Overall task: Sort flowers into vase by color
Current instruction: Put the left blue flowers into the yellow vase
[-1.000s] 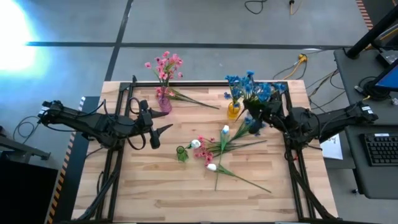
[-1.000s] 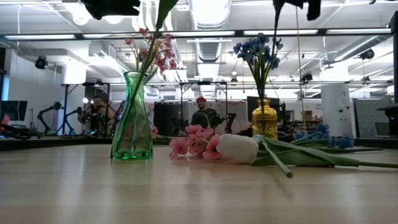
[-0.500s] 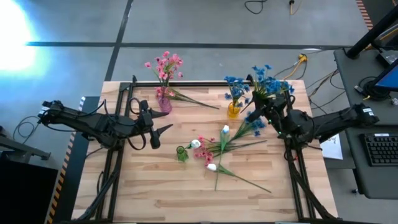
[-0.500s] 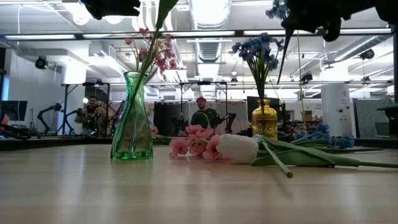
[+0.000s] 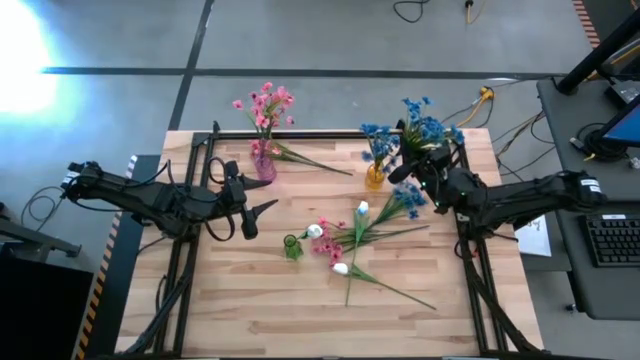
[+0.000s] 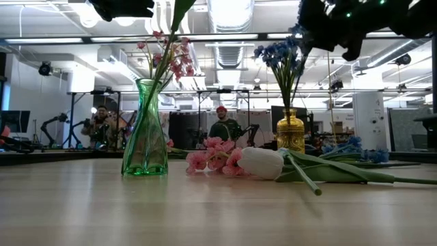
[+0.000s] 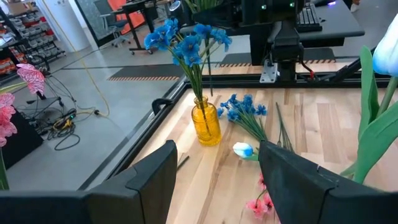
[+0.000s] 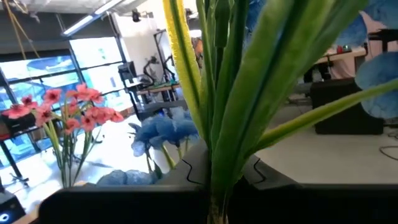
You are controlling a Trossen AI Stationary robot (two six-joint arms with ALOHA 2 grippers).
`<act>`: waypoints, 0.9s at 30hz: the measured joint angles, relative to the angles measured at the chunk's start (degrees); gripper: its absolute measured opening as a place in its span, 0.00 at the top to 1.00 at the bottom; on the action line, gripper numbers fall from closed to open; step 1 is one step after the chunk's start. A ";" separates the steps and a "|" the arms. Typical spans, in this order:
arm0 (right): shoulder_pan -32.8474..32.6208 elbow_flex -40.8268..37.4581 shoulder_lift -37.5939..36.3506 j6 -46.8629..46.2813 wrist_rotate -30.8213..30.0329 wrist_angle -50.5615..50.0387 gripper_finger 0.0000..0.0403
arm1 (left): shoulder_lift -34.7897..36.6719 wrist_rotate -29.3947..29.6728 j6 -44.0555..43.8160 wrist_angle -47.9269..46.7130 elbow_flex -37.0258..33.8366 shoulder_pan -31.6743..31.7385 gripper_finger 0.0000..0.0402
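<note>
tabletop [image 5: 250,300]: light wood slats, carrying three vases and a loose heap of flowers at its middle.

my right end effector [image 5: 425,172]: closed tight on a blue sprig [image 5: 420,125], held high above the yellow vase [image 5: 375,179]; the blossoms stand just past that vase's own blue bunch [image 5: 378,140]. risk, as i judge it: the stem hangs long and limp below my grip, so its tip may miss the narrow mouth and slide down the outside, or tangle in the bunch already seated and lever it out.

my left end effector [image 5: 247,212]: fingers half open, holding nothing, waiting over the left half of the tabletop, well apart from the work.

loose heap [image 5: 345,240]: pink, white and blue sprigs lying crossed, stems overlapping. risk: lifting one later drags its neighbours.

pink vase [image 5: 264,165]: holds pink blooms; one further pink sprig lies on the wood beside it.

yellow vase: small, narrow-necked, top-heavy with flowers. risk: a sideways push from my descending stem could tip it.

green vase [image 5: 292,247]: smallest seen from above, near the heap; from table height a green stem rises out of it, blossom out of sight. risk: a sweeping stem knocks it.
</note>
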State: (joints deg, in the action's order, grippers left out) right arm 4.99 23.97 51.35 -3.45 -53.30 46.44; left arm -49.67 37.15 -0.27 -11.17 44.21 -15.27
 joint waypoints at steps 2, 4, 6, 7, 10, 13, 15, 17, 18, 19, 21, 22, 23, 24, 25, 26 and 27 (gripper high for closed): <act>0.56 0.00 0.74 1.68 0.77 1.88 0.96 | 0.00 0.00 0.00 -0.01 0.00 0.00 0.47; 1.08 0.00 1.40 3.04 0.81 2.48 0.96 | 0.00 0.00 0.10 -0.01 0.00 0.00 0.47; 1.62 0.00 2.09 3.26 0.81 2.44 0.96 | 0.00 0.01 0.42 -0.01 0.00 0.00 0.47; 1.84 0.00 2.38 3.28 0.79 2.43 0.96 | 0.00 0.00 0.65 -0.01 0.00 0.00 0.47; 2.62 0.00 3.43 3.51 0.82 2.70 0.96 | 0.00 0.02 1.03 -0.01 0.00 0.00 0.47; 3.30 0.00 4.41 4.22 0.87 3.91 0.96 | 0.00 0.16 1.07 -0.01 0.00 0.00 0.47; 3.56 0.00 5.07 5.03 1.24 5.33 0.96 | 0.00 0.93 1.07 -0.01 0.00 0.00 0.47; 3.57 0.00 5.62 5.91 1.28 6.14 0.96 | 0.00 1.40 1.09 -0.03 0.00 0.00 0.47; 3.57 0.00 5.92 6.30 1.34 6.54 0.96 | 0.00 1.42 1.07 -0.01 0.00 0.00 0.47; 3.57 0.00 6.18 6.83 1.49 6.62 0.96 | 0.00 1.40 1.07 -0.03 0.00 0.00 0.47; 3.57 0.00 6.86 7.11 2.48 6.63 0.96 | 0.00 1.42 1.07 -0.02 0.00 0.00 0.47; 3.57 0.00 7.25 7.09 2.82 6.61 0.96 | 0.00 1.42 1.07 -0.03 0.00 0.00 0.47; 3.57 0.00 7.64 7.09 2.85 6.59 0.96 | 0.00 1.42 1.15 -0.03 0.00 0.00 0.47; 3.57 0.00 7.99 7.10 2.90 6.62 0.96 | 0.00 1.42 1.27 -0.02 0.00 0.00 0.47; 3.57 0.00 8.33 7.11 2.91 6.60 0.96 | 0.00 1.42 1.27 -0.03 0.00 0.00 0.47; 3.57 0.00 8.66 7.12 2.91 6.62 0.96 | 0.00 1.42 1.27 -0.03 0.00 0.00 0.47; 3.57 0.00 8.95 7.11 2.91 6.60 0.96 | 0.00 1.42 1.27 -0.02 0.00 0.00 0.47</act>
State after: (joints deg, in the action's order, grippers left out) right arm 8.56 23.97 60.30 3.66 -50.39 53.04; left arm -49.67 38.57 0.99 -11.18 44.21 -15.27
